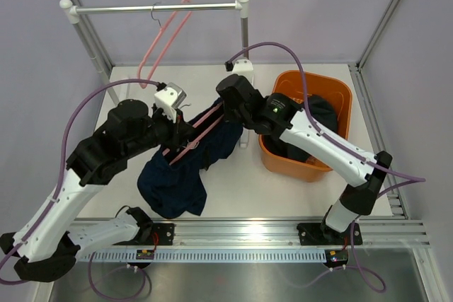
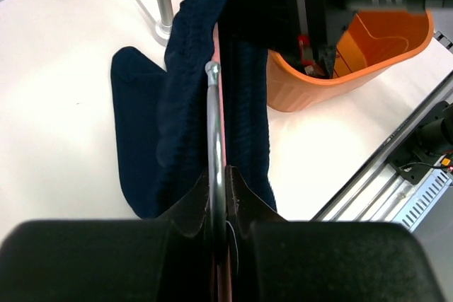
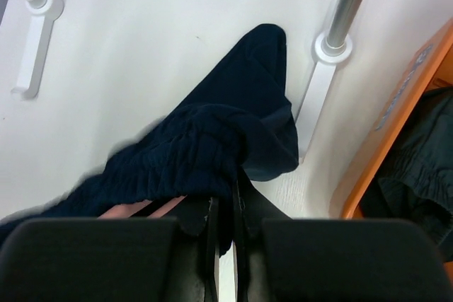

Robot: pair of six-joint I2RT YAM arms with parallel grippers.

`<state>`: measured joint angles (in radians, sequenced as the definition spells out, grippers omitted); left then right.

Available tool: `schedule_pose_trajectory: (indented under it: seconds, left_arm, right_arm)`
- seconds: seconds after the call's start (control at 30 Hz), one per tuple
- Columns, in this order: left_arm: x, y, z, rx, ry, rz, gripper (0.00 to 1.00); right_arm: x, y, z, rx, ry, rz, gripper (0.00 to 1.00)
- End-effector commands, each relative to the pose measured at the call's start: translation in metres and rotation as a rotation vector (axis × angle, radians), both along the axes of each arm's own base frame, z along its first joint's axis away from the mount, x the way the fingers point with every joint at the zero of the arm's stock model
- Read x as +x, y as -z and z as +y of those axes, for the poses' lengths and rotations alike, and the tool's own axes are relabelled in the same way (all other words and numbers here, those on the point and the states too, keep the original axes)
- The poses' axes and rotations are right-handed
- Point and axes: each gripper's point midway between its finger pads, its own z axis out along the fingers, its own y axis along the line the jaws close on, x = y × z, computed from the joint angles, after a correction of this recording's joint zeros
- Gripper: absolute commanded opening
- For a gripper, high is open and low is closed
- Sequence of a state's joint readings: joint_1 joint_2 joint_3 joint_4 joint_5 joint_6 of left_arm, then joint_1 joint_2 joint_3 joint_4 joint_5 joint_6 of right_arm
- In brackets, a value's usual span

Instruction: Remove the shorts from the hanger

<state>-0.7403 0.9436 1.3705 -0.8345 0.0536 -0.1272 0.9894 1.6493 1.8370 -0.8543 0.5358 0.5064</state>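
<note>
The left gripper (image 2: pixel 218 206) is closed on the metal hook (image 2: pixel 211 118) of the pink hanger (image 1: pixel 202 131). The shorts (image 1: pixel 173 182) are draped over it, their legs lying on the table (image 1: pixel 237 189). The cloth is pinched by the nearly closed right gripper (image 3: pixel 225 206), beside the orange basket (image 1: pixel 341 90).

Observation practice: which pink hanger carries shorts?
The nearer pink plastic hanger, draped with dark navy cloth shorts; the other hanger hangs bare on the metal rail.

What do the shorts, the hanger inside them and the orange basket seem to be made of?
The shorts: soft matte navy cloth, with gathered ribs at the waist. The hanger: smooth pink, probably plastic or coated wire; its hook is shiny metal. The basket: glossy orange, likely plastic.
</note>
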Motion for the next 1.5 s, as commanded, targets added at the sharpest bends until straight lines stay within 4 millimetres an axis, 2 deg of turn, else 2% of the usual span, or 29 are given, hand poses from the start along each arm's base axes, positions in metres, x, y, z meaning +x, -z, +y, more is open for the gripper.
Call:
schedule_pose_trajectory:
  seconds: [0.0,0.17,0.3,0.4,0.7,0.87,1.03,1.27,1.3,1.37,1.4,1.47]
  left_arm:
    - [-0.023,-0.002,0.004,-0.013,0.074,-0.010,0.00]
    - [-0.031,0.000,0.011,-0.008,0.085,-0.017,0.00]
    - [-0.036,0.002,0.013,-0.007,0.099,-0.017,0.00]
    - [-0.039,0.001,0.016,-0.010,0.101,-0.022,0.00]
    - [-0.033,-0.020,0.025,-0.064,0.032,-0.097,0.00]
    - [-0.026,-0.036,0.026,-0.119,-0.015,-0.142,0.00]
    - [-0.012,-0.050,0.033,-0.175,-0.117,-0.176,0.00]
    - [0.012,-0.080,0.046,-0.291,-0.288,-0.253,0.00]
    - [0.014,-0.082,0.046,-0.305,-0.299,-0.257,0.00]
    - [0.024,-0.086,0.046,-0.339,-0.347,-0.269,0.00]
    - [0.027,-0.089,0.045,-0.356,-0.360,-0.274,0.00]
    - [0.036,-0.097,0.043,-0.388,-0.385,-0.292,0.00]
  right_arm:
    - [0.031,-0.029,-0.029,-0.001,0.130,-0.088,0.05]
    - [0.046,-0.033,-0.038,0.001,0.155,-0.084,0.05]
    - [0.053,-0.035,-0.039,-0.003,0.159,-0.085,0.06]
    - [0.059,-0.026,-0.038,-0.023,0.163,-0.067,0.06]
    - [0.048,-0.002,-0.034,0.006,0.127,-0.010,0.02]
    - [0.027,0.015,-0.020,0.031,0.060,0.022,0.00]
    - [-0.002,0.016,-0.003,0.061,0.013,0.013,0.00]
    - [-0.058,-0.009,0.031,0.131,-0.123,-0.024,0.00]
    - [-0.073,-0.013,0.041,0.139,-0.164,-0.029,0.00]
    - [-0.087,-0.019,0.050,0.139,-0.199,-0.037,0.00]
    - [-0.103,-0.020,0.060,0.138,-0.241,-0.039,0.00]
    - [-0.120,-0.021,0.073,0.129,-0.288,-0.038,0.00]
